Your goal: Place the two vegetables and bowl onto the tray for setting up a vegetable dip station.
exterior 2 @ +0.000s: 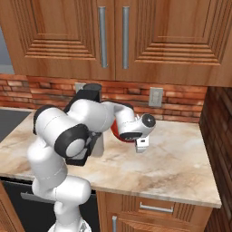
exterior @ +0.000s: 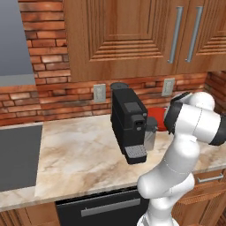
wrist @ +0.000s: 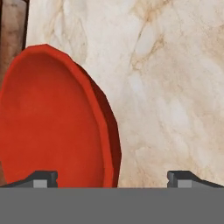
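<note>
The glossy red bowl [wrist: 52, 122] takes up the left half of the hand view, lying on the marble counter [wrist: 175, 87]. My gripper [wrist: 113, 179] hovers over the bowl's right rim and is open; one fingertip [wrist: 41, 178] sits above the bowl's inside, the other [wrist: 183, 178] above bare marble, with nothing between them. In the base views the bowl [exterior: 155, 115] [exterior 2: 116, 131] peeks out behind my arm, just right of the coffee machine. My hand [exterior 2: 140, 129] points down at it. The two vegetables and the tray are out of view.
A black coffee machine [exterior: 129, 121] stands mid-counter, close to the left of the bowl, with a greyish glass [exterior: 151, 131] beside it. The brick back wall [exterior: 66, 95] and a brick side wall [exterior 2: 217, 136] bound the counter. A dark cooktop [exterior: 17, 154] lies far left.
</note>
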